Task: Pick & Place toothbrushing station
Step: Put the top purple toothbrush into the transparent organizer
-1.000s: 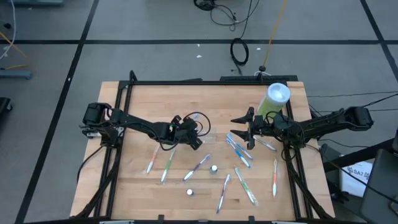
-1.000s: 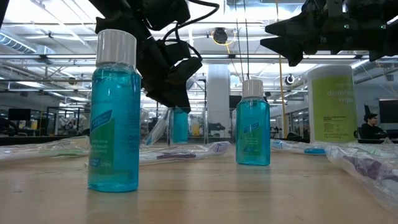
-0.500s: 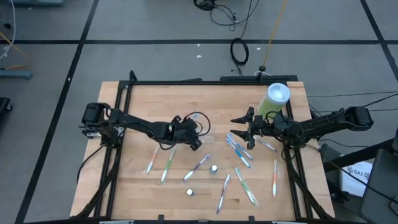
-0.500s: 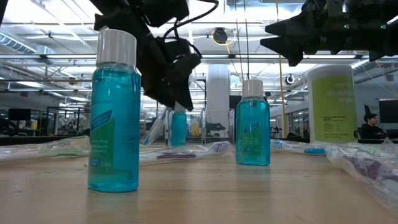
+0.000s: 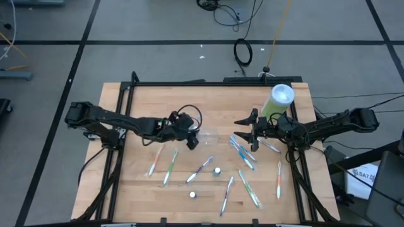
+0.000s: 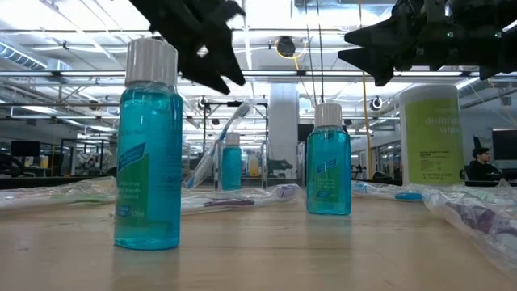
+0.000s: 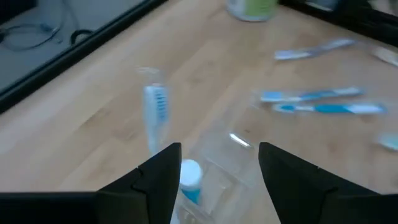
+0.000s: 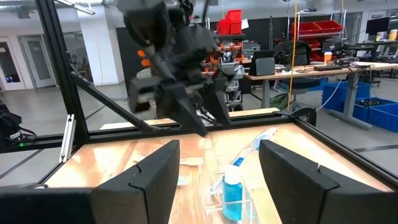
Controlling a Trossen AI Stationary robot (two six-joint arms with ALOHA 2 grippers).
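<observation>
The clear cup point(image 5: 207, 135) at table centre holds one toothbrush point(image 6: 216, 143) and a bottle; the left gripper point(image 5: 187, 139), fingers apart, sits at its nine o'clock. Right gripper point(image 5: 247, 133) waits open; most toothbrushes point(image 5: 242, 152) still lie scattered

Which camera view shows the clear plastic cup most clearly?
The right wrist view: the clear plastic cup stands upright there, holding a small blue bottle and a toothbrush. In the low view it is far behind, the left wrist view is blurred, the high view shows only a faint glint.
</observation>
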